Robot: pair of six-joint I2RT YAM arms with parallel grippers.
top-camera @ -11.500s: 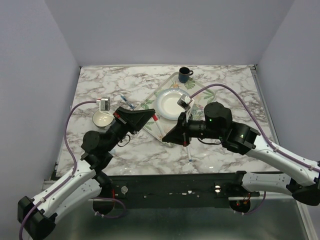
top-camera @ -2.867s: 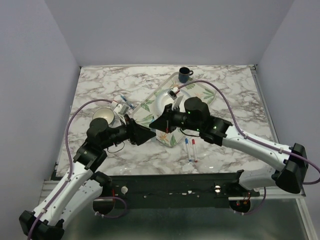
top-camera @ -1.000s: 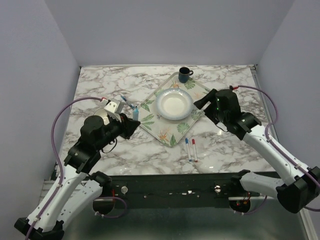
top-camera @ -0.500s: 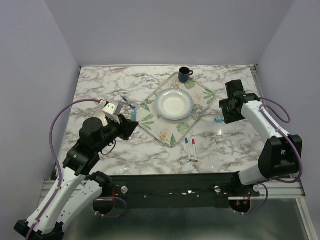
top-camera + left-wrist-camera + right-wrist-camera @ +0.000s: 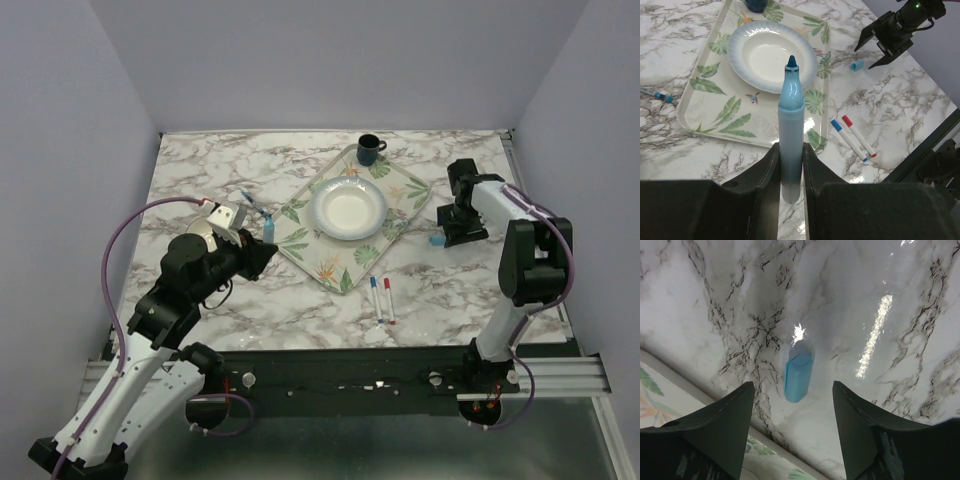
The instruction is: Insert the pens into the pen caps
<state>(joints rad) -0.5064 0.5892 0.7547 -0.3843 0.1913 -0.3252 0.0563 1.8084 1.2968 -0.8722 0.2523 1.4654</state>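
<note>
My left gripper (image 5: 791, 150) is shut on the thick light-blue marker (image 5: 791, 105), which stands out of the jaws with its bare tip pointing at the plate. In the top view this gripper (image 5: 262, 250) hangs left of the tray. The light-blue pen cap (image 5: 798, 371) lies on the marble right of the tray, where the top view also shows the cap (image 5: 437, 241). My right gripper (image 5: 793, 385) hovers over it, open, a finger on each side and not touching it. Two slim white markers (image 5: 382, 298) lie side by side near the front. A thin dark blue pen (image 5: 254, 205) lies at the back left.
A leaf-patterned tray (image 5: 310, 250) holds a white plate (image 5: 348, 208) and a dark mug (image 5: 369, 149). A small bowl (image 5: 200, 232) sits by my left arm. The tray's edge (image 5: 670, 390) runs close beside the cap.
My right arm has swung from the tray's right corner out to the light-blue cap and turned down over it, its jaws now open. The left gripper keeps holding the marker in place.
</note>
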